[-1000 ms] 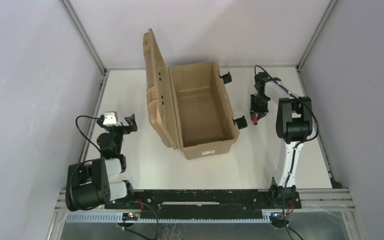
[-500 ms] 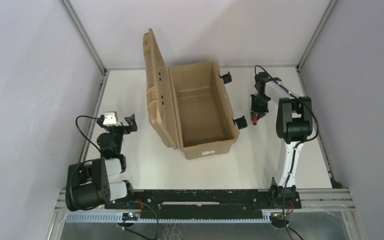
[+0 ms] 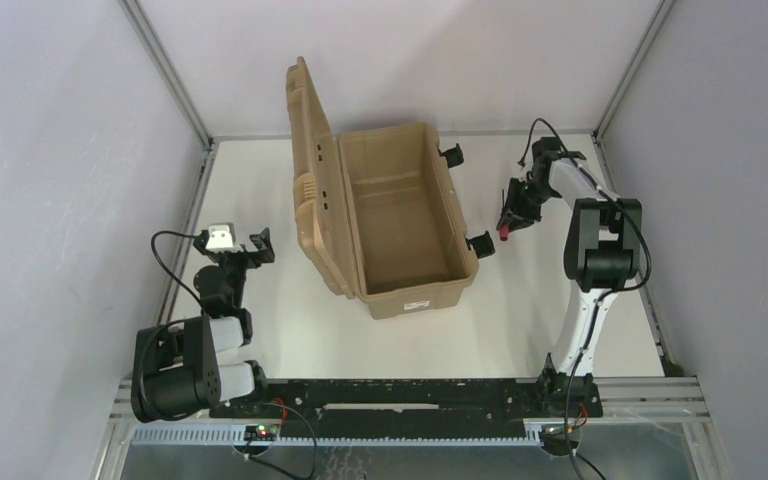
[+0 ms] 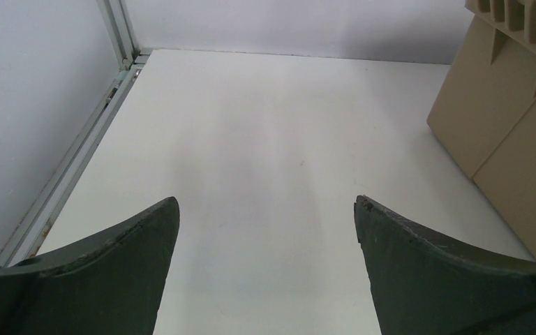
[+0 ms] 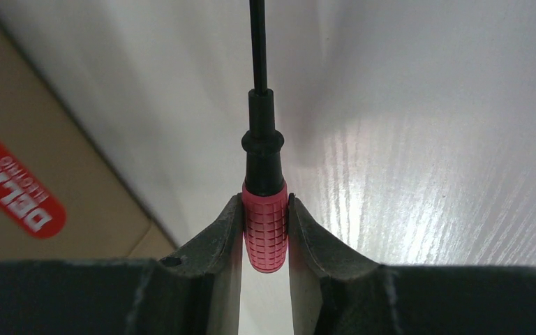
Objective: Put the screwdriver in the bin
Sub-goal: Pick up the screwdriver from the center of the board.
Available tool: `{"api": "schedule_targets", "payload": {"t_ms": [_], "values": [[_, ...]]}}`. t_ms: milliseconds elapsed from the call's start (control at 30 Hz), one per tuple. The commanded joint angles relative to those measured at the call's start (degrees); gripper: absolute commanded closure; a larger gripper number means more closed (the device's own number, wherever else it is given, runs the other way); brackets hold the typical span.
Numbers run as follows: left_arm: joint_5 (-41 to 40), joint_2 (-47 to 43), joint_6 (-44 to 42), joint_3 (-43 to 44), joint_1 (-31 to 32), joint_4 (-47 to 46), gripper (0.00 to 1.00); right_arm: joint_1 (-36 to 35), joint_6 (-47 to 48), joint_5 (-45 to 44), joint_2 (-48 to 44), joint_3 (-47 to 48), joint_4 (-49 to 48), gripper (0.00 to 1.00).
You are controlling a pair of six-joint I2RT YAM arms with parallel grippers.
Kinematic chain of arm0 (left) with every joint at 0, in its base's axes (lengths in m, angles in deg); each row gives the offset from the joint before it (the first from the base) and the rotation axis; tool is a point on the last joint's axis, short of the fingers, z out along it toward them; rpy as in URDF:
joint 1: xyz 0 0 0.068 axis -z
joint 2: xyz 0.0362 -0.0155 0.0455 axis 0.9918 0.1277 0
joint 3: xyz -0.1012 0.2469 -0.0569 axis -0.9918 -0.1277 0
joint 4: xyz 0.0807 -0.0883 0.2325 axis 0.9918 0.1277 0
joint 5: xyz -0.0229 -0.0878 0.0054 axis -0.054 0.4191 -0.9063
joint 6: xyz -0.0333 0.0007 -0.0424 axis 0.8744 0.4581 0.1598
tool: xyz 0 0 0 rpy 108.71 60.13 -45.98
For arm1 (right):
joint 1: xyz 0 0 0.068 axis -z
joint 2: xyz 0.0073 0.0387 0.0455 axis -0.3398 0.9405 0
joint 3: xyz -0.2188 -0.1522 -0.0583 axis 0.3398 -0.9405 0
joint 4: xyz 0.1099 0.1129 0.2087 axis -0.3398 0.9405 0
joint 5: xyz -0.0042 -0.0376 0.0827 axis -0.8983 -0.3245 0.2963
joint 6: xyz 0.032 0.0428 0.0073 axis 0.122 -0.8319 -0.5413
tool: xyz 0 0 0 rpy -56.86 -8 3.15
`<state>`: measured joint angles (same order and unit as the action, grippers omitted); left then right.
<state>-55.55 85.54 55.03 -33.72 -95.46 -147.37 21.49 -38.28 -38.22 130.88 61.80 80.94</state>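
The screwdriver [image 5: 264, 227] has a red knurled handle, a black collar and a thin black shaft. My right gripper [image 5: 265, 209] is shut on its handle. In the top view the right gripper [image 3: 510, 215] holds the screwdriver [image 3: 503, 234] just right of the bin [image 3: 400, 215], a large tan case with its lid standing open on the left and a white label on its near end. The bin's tan wall with a red sticker shows in the right wrist view [image 5: 35, 174]. My left gripper [image 4: 265, 223] is open and empty over bare table, left of the bin [image 4: 509, 132].
Black latches [image 3: 480, 243] stick out from the bin's right side, close to the right gripper. The open lid [image 3: 310, 180] stands upright. Metal frame rails [image 3: 185, 230] and grey walls bound the white table [image 3: 290, 310].
My right arm has lifted and swung, tilting the gripper with the screwdriver; it now hangs a little higher beside the bin's right side. The left arm has not moved.
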Motion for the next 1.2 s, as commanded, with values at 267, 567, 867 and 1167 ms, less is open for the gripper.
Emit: {"api": "schedule_targets", "payload": {"t_ms": [267,567,867,1167], "values": [[0.29,-0.17,0.67,-0.84,-0.24,-2.32,0.00,3.27,-5.11,23.22,-5.37,4.64,-3.09,0.83],[0.35,-0.15,0.64,-0.90,-0.22,-2.31,0.00,3.47,-10.84,32.47,-6.66,9.49,-4.80,0.83],[0.28,-0.17,0.68,-0.85,-0.20,-2.32,0.00,3.43,-18.91,36.79,-8.02,17.30,-5.02,0.82],[0.32,-0.13,0.66,-0.90,-0.17,-2.39,0.00,1.87,-23.18,34.34,-7.31,28.71,2.48,0.83]]}}
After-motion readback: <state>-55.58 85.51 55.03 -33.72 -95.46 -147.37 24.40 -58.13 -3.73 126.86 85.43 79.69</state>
